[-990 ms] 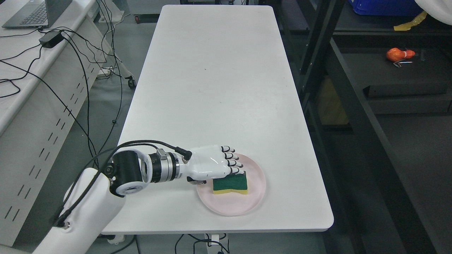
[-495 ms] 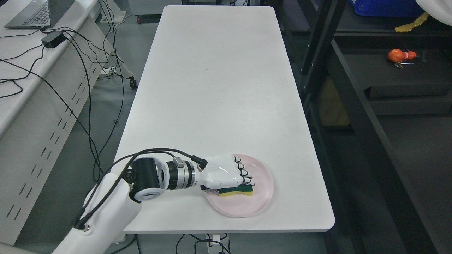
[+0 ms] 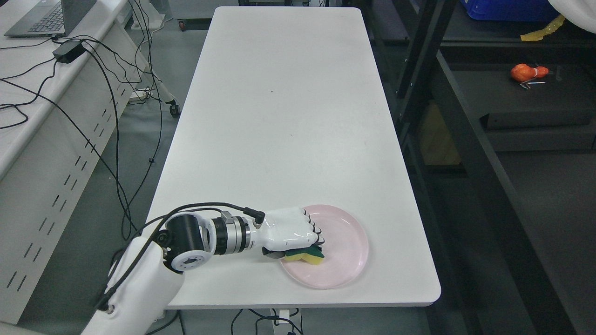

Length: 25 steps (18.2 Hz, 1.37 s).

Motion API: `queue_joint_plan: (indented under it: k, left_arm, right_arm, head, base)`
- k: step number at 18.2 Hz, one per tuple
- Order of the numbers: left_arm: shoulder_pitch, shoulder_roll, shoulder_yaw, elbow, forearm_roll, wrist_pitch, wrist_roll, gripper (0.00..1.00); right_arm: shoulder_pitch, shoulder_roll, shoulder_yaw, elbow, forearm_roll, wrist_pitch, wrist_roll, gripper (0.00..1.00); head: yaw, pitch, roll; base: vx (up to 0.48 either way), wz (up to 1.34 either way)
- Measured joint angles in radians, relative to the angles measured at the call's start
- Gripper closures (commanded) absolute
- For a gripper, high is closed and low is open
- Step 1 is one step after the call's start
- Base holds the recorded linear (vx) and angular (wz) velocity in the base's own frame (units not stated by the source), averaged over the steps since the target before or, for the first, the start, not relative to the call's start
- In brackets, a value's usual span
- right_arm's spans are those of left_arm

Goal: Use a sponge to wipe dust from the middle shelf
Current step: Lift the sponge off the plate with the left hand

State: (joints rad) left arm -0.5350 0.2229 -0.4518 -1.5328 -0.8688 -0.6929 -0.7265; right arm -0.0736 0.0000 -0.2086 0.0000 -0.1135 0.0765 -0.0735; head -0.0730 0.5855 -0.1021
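A green and yellow sponge (image 3: 311,256) lies at the left side of a pink plate (image 3: 344,251) near the front edge of the white table (image 3: 279,102). My left hand (image 3: 298,232) is curled over the sponge, fingers on top and thumb beneath, so only the sponge's front edge shows. The black shelf rack (image 3: 465,139) stands to the right of the table. The right arm is out of view.
An orange object (image 3: 528,73) lies on a dark shelf at the upper right, with a blue bin (image 3: 507,9) above it. A white desk (image 3: 28,111) with a laptop (image 3: 46,16), a power brick and several hanging cables stands at the left.
My left hand's fingers have curled down over the sponge and closed on it. The plate has shifted right under the sponge. The camera view has hardly moved.
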Motion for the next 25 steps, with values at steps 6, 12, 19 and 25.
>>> queue_joint_plan:
  k: [6,12,19,25]
  left_arm:
    - [0.053,-0.084,0.228,0.005,0.281,0.017,0.014,1.0]
    - [0.078,-0.148,0.449,0.006,0.712,0.341,0.275,0.99]
    - [0.126,-0.185,0.577,-0.023,1.021,0.491,0.52,0.99]
    - [0.17,-0.202,0.62,-0.064,1.105,0.499,0.537,0.99]
  right_arm:
    - [0.0,0.0,0.0,0.0,0.0,0.0,0.0,0.0]
    - [0.0,0.0,0.0,0.0,0.0,0.0,0.0,0.0]
    - [0.0,0.0,0.0,0.0,0.0,0.0,0.001,0.0]
    - [0.0,0.0,0.0,0.0,0.0,0.0,0.001,0.0]
  head:
    - [0.0,0.0,0.0]
    - [0.0,0.0,0.0]
    - [0.0,0.0,0.0]
    - [0.0,0.0,0.0]
  base:
    - [0.0,0.0]
    - [0.0,0.0]
    - [0.0,0.0]
    - [-0.027,-0.06]
